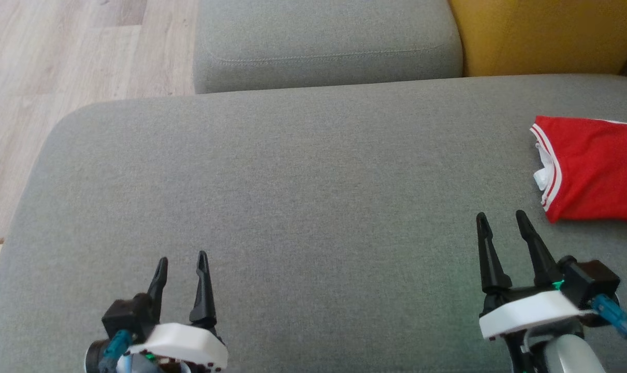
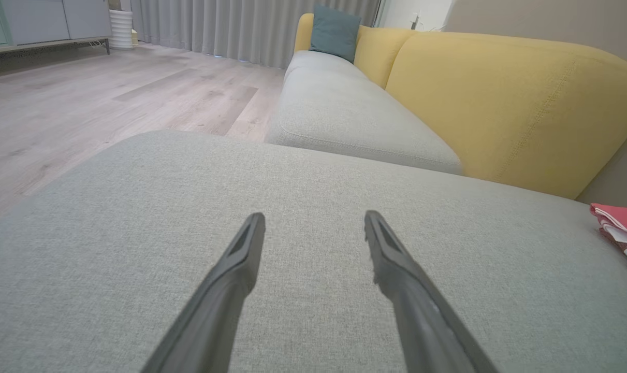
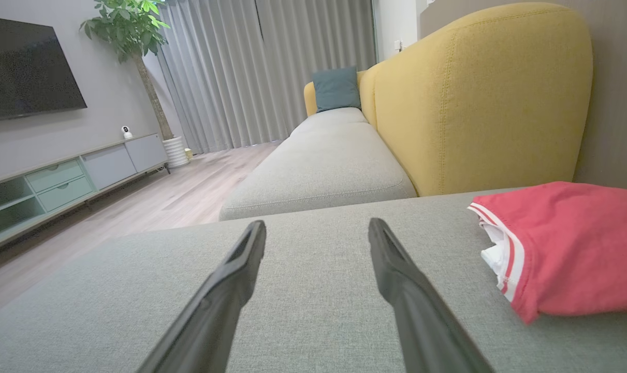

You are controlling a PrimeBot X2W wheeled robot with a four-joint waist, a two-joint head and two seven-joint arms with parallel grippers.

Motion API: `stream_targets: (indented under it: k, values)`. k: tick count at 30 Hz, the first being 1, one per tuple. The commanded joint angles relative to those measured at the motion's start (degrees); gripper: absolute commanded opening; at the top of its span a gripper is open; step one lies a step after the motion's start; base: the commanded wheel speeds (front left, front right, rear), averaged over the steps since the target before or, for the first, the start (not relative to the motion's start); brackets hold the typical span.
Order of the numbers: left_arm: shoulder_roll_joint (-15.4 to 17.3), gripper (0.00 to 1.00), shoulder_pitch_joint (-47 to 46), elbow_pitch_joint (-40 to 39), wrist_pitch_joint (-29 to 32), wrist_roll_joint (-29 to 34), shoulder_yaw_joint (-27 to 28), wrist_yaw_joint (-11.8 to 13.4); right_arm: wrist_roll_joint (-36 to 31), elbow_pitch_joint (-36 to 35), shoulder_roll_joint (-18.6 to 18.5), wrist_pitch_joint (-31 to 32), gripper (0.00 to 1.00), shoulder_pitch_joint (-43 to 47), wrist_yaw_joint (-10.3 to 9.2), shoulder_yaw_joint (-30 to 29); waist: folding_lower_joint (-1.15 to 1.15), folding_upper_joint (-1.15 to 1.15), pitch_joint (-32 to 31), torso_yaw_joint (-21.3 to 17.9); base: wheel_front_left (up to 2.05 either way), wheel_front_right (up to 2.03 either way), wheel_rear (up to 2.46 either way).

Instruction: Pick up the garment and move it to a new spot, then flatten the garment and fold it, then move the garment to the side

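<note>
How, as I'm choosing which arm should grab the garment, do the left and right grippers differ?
The right gripper sits close to the red garment without touching it; the left gripper is far across the grey cushion from it. In the head view the right gripper reaches further forward than the left gripper. Both are open and empty.

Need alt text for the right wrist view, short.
A red garment with white trim lies on the grey sofa seat, at the view's right, beside the right gripper, whose dark fingers stand open and empty. Behind are a yellow backrest, a teal cushion, grey curtains, a wall TV and a potted plant.
</note>
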Motion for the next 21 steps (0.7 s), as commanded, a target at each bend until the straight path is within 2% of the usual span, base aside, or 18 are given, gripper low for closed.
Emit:
stream_targets:
  k: [1,2,7,21]
  values:
    - [-0.24,1.00,-2.12,-1.29,-0.71,0.47,1.61,-0.16,0.20,-2.21,-0.17,0.19,1.00,-0.87,-0.05,1.22,0.00,0.00,-0.04,0.08,0.00,0.00,0.00]
    - [-0.01,0.00,0.00,0.21,0.00,-0.01,-0.22,-0.17,0.00,-0.01,0.00,0.02,0.00,0.01,0.00,-0.05,0.00,0.00,-0.05,0.08,0.00,0.00,0.00]
    - [0.00,0.00,1.28,3.84,0.17,-0.13,-0.37,-0.16,0.04,3.74,0.07,-0.01,0.00,1.08,0.00,0.04,0.00,0.00,-0.05,0.08,0.00,0.00,0.00]
    - [0.46,0.00,0.02,3.80,1.93,-9.09,1.28,-1.85,9.53,3.74,-0.41,1.28,0.00,0.25,-0.01,-0.45,0.00,0.00,0.22,0.19,0.00,0.00,0.00]
